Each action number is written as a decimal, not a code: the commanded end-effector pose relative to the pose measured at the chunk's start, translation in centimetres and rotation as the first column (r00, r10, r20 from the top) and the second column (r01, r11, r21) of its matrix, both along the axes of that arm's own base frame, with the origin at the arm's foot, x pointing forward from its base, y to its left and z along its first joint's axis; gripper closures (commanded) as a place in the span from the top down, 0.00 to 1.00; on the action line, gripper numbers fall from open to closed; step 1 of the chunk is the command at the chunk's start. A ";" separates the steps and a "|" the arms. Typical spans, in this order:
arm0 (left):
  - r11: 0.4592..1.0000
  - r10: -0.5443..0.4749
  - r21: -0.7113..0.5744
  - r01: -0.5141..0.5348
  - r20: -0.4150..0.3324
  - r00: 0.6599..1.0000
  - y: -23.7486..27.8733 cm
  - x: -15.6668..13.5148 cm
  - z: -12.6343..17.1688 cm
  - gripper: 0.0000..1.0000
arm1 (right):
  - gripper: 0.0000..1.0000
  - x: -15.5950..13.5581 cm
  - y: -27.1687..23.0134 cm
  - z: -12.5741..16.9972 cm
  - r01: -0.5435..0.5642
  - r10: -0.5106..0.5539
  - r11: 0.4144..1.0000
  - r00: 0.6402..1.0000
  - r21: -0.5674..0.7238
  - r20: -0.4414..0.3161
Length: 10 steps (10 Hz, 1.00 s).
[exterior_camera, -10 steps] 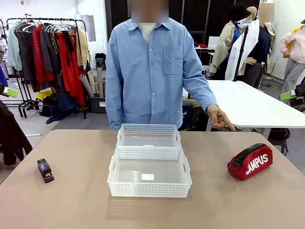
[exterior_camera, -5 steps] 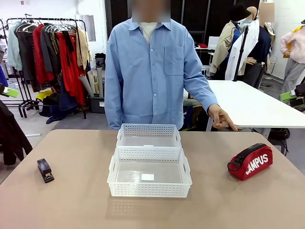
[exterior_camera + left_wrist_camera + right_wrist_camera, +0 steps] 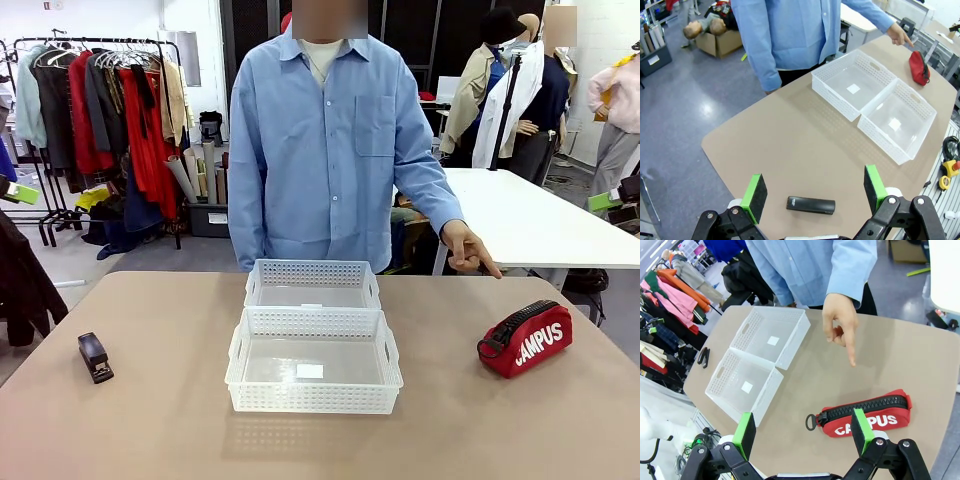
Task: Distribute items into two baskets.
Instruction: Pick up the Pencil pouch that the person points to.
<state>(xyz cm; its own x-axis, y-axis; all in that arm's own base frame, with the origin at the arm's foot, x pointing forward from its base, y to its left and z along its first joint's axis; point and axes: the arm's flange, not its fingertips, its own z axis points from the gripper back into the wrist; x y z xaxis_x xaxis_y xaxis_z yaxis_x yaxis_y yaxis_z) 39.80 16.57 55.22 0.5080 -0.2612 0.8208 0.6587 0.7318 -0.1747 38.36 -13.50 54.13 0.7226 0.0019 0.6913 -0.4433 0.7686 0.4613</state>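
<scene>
Two white perforated baskets stand end to end at the table's middle, both with nothing in them: one basket (image 3: 313, 372) (image 3: 897, 120) (image 3: 744, 386) nearer me, the other basket (image 3: 313, 284) (image 3: 852, 82) (image 3: 771, 335) behind it. A red "CAMPUS" pouch (image 3: 525, 338) (image 3: 867, 414) (image 3: 919, 67) lies at the right. A small black stapler (image 3: 95, 357) (image 3: 810, 205) (image 3: 703, 356) lies at the left. My left gripper (image 3: 814, 192) hangs open high above the stapler. My right gripper (image 3: 803, 430) hangs open above the pouch. The person's hand (image 3: 466, 249) (image 3: 841, 321) points a finger down toward the pouch.
The person in a blue shirt (image 3: 335, 150) stands at the far edge behind the baskets. Bare tan table (image 3: 150, 430) surrounds the baskets. A clothes rack (image 3: 100, 110) and a white table (image 3: 530, 220) stand beyond.
The person has straightened up and shifted slightly right, the pointing hand staying over the table's far right. Baskets, pouch and stapler have not moved.
</scene>
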 end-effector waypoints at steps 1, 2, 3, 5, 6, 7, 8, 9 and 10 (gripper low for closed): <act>1.000 -0.007 -0.015 0.007 0.012 1.000 0.0 -0.1 0.0 1.00 | 1.00 0.1 0.0 0.0 -0.005 0.005 1.000 1.000 0.003 0.009; 1.000 -0.007 -0.015 0.007 0.012 1.000 0.0 -0.1 0.0 1.00 | 1.00 0.1 0.0 0.0 -0.005 0.005 1.000 1.000 0.003 0.009; 1.000 -0.007 -0.015 0.007 0.012 1.000 0.0 -0.1 0.0 1.00 | 1.00 0.1 0.0 0.0 -0.005 0.005 1.000 1.000 0.003 0.009; 1.000 -0.007 -0.015 0.007 0.012 1.000 0.0 -0.1 0.0 1.00 | 1.00 2.2 0.1 0.1 -0.138 0.136 0.989 0.990 -0.047 -0.031; 1.000 -0.007 -0.015 0.007 0.012 1.000 0.0 -0.1 0.0 1.00 | 1.00 3.9 0.3 0.3 -0.249 0.246 0.964 0.968 -0.090 -0.045; 1.000 -0.007 -0.015 0.007 0.012 1.000 0.0 -0.1 0.0 1.00 | 1.00 4.9 0.9 0.1 -0.363 0.357 0.922 0.932 -0.134 -0.065; 1.000 -0.007 -0.015 0.007 0.012 1.000 0.0 -0.1 0.0 1.00 | 1.00 6.6 1.5 -0.6 -0.454 0.443 0.870 0.891 -0.192 -0.100; 1.000 -0.007 -0.015 0.007 0.012 1.000 0.0 -0.1 0.0 1.00 | 1.00 7.5 1.8 -1.4 -0.521 0.500 0.824 0.853 -0.221 -0.147; 1.000 -0.007 -0.015 0.007 0.012 1.000 0.0 -0.1 0.0 1.00 | 1.00 8.2 2.2 -2.2 -0.580 0.555 0.769 0.815 -0.269 -0.169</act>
